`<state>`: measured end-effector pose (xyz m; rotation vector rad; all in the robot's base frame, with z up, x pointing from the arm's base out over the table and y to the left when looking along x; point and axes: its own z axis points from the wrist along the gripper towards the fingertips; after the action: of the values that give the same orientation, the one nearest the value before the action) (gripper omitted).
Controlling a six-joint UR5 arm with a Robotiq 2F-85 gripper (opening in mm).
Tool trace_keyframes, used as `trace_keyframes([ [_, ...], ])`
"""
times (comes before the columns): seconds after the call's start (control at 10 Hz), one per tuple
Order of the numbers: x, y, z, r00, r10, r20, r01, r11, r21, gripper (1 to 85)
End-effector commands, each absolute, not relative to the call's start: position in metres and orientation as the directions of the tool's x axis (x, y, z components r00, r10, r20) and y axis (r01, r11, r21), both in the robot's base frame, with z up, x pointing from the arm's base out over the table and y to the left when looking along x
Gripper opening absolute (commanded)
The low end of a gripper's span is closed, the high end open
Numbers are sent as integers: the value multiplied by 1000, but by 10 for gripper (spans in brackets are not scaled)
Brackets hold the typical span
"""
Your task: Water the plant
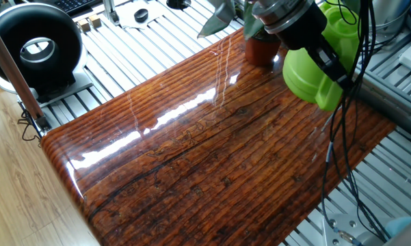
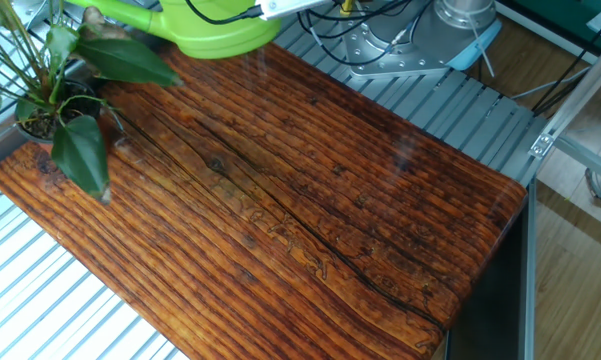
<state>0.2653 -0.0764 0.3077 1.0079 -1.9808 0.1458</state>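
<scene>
The plant [image 1: 261, 46] stands in a reddish-brown pot at the far corner of the wooden tabletop [image 1: 205, 157], its dark leaves reaching left. In the other fixed view the plant [image 2: 78, 148] is at the left edge, its pot mostly hidden by leaves. My gripper [image 1: 326, 56] is shut on the lime-green watering can [image 1: 313, 74] and holds it in the air just right of the pot. In the other fixed view the can [image 2: 218, 30] is tilted, with its spout [image 2: 120, 13] over the leaves. No water shows. The gripper itself is cut off there.
A black ring-shaped device [image 1: 35, 48] stands at the far left on the slatted metal frame. Small items [image 1: 141, 14] lie behind it. Black cables [image 1: 340, 143] hang from the arm over the table's right side. The arm's base plate [image 2: 400, 45] lies beyond the tabletop [image 2: 330, 200].
</scene>
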Motion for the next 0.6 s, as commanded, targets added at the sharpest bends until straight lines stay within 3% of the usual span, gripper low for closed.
trace_keyframes([
  [0.0, 265, -75, 308, -276, -604, 747, -710, 652, 265, 13],
  [0.5, 277, -90, 307, -268, -587, 764, -750, 625, 217, 13],
])
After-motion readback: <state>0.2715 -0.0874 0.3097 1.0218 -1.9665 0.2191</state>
